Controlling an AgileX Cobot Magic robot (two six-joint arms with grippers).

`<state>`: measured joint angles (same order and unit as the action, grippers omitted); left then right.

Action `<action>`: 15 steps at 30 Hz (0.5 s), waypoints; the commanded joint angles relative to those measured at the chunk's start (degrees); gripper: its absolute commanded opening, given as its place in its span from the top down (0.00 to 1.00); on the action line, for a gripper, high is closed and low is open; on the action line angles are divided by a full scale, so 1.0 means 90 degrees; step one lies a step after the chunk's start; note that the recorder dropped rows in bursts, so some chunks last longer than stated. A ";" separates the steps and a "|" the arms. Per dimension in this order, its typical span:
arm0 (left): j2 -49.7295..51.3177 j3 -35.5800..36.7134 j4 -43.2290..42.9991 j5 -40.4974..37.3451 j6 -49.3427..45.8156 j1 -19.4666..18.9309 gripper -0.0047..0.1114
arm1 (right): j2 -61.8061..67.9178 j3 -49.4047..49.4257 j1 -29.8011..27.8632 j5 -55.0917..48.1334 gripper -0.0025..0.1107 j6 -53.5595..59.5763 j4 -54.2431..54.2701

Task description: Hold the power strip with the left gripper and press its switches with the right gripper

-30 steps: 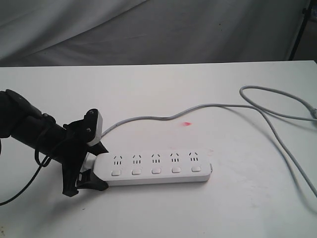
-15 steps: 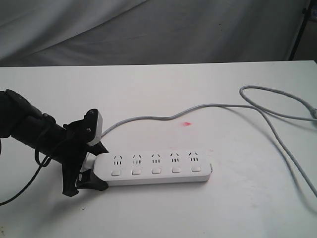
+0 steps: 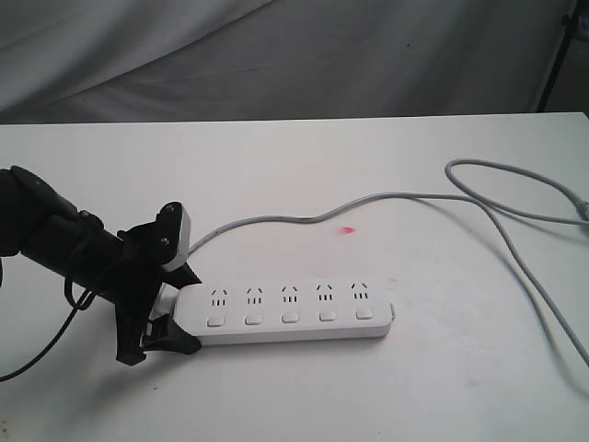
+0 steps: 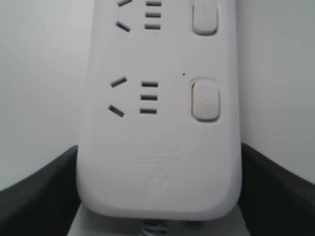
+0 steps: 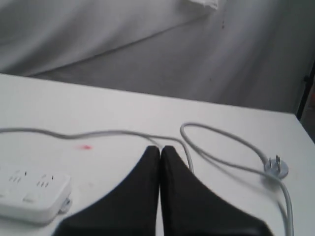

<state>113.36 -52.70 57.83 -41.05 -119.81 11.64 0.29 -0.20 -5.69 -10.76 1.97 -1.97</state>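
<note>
The white power strip lies flat on the white table, its switches in a row along the near side. My left gripper straddles the strip's left end, one black finger on each long side. In the left wrist view both fingers press against the sides of the power strip, close to one switch. My right gripper is shut with nothing in it and hangs above the table, away from the power strip. It is outside the exterior view.
The strip's grey cord runs back and right across the table, loops, and ends in a plug. A small red mark sits behind the strip. Grey cloth hangs behind the table's far edge.
</note>
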 commanded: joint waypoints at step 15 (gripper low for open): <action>0.0006 -0.0033 0.0049 0.0033 -0.0022 0.0046 0.96 | -0.0032 0.0022 -0.0002 0.2778 0.98 0.0013 -0.0003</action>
<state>113.36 -52.70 57.83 -41.05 -119.81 11.64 0.29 -0.20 -5.69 10.15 1.97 -1.97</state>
